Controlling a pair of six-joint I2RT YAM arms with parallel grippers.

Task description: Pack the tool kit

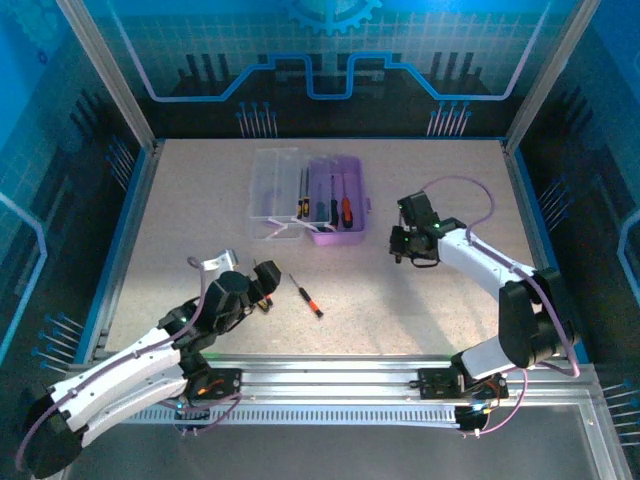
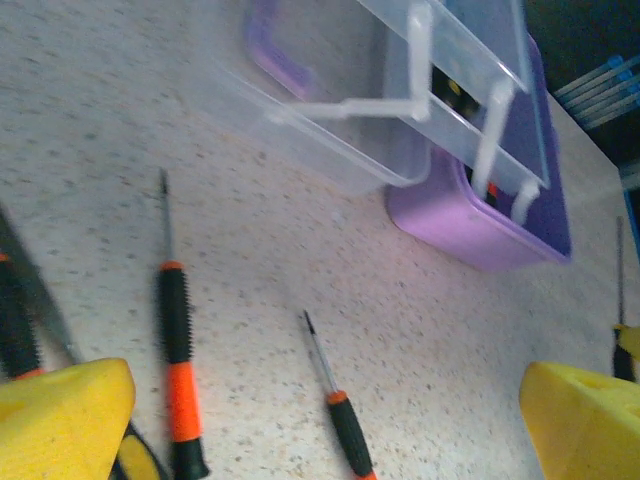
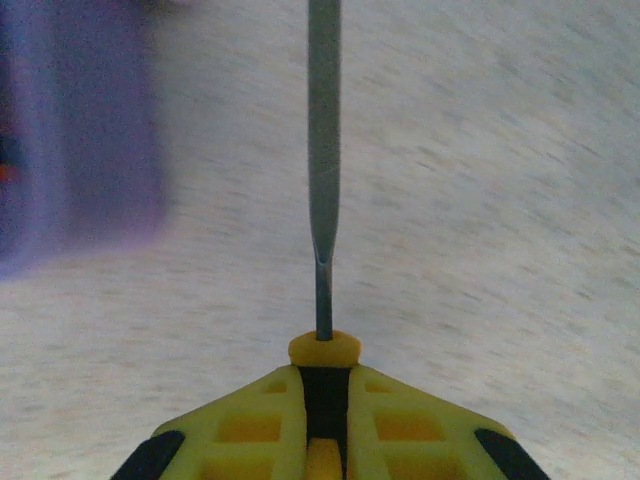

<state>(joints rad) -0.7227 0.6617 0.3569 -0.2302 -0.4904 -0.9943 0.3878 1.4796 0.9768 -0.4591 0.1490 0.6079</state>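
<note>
Loading is proceeding: right gripper is pinching a screwdriver, probably needing lowering into the case; left gripper is hanging wide, empty.

No text, label, brand, number or sign is legible. The purple case, its clear lid and the screwdrivers carry no readable marking at this resolution.

2 white-and-black arms (lilac cables), yellow fingers
</note>
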